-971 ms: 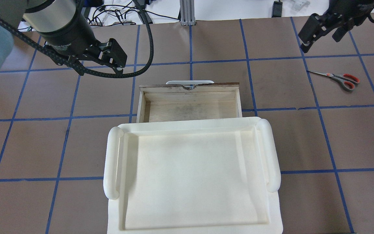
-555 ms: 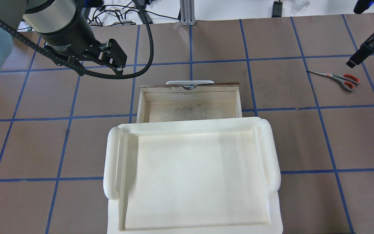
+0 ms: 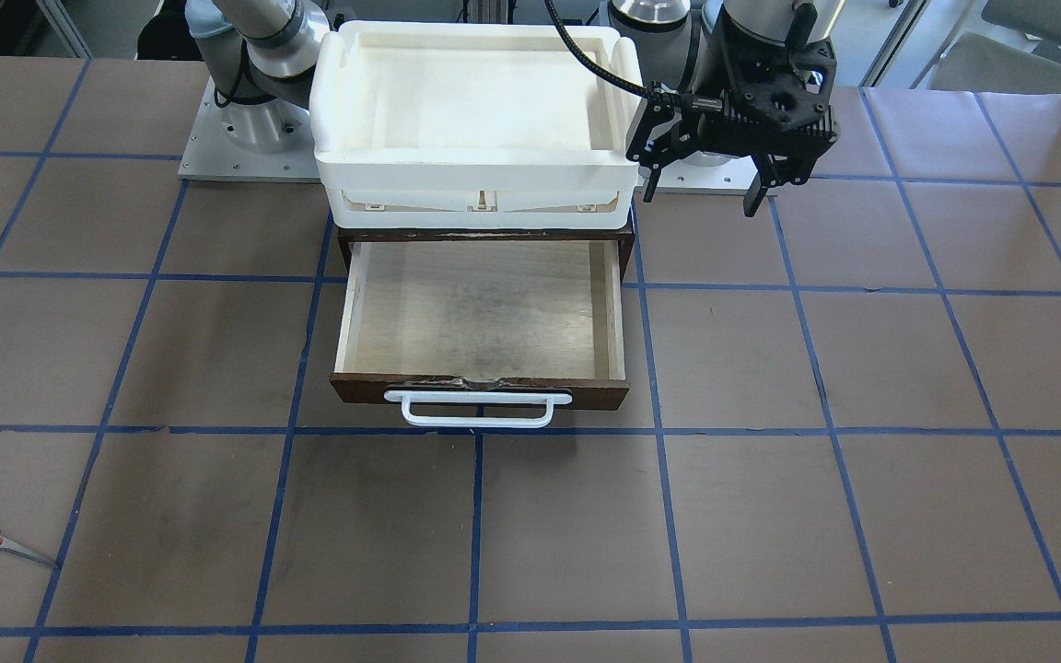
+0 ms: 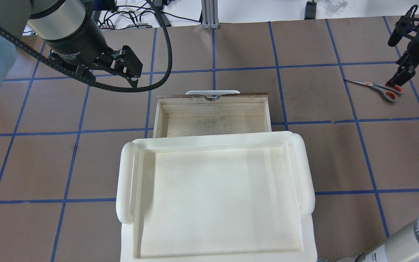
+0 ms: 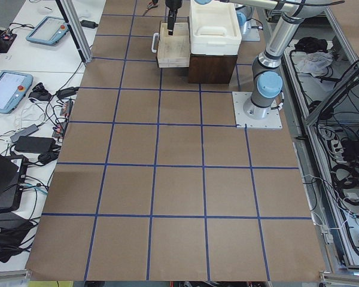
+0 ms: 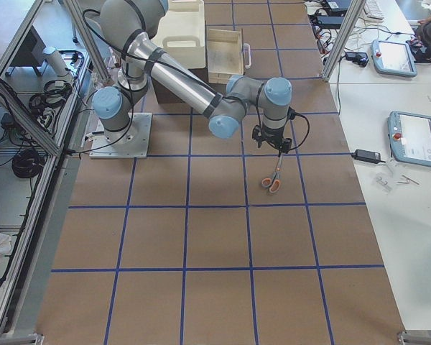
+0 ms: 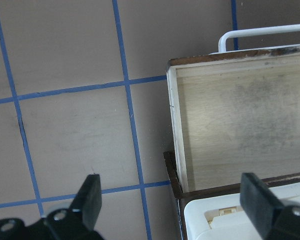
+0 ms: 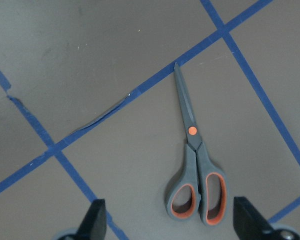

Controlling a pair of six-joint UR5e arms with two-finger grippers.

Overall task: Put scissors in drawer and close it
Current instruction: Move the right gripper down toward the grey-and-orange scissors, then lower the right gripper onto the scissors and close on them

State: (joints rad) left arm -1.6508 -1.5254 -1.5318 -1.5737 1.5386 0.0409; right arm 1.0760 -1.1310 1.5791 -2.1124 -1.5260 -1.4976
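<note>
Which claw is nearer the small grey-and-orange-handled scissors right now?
Right. The right claw hangs open just above the small grey-and-orange-handled scissors, over their handles. The left claw hovers open far across the table, beside a front corner of the open wooden drawer.

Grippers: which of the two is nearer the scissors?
The right gripper: it hangs open directly over the scissors. The left gripper hangs open beside the drawer, far from them.

Right hand (image 8: 170, 222) now above scissors (image 8: 192, 165)
</note>
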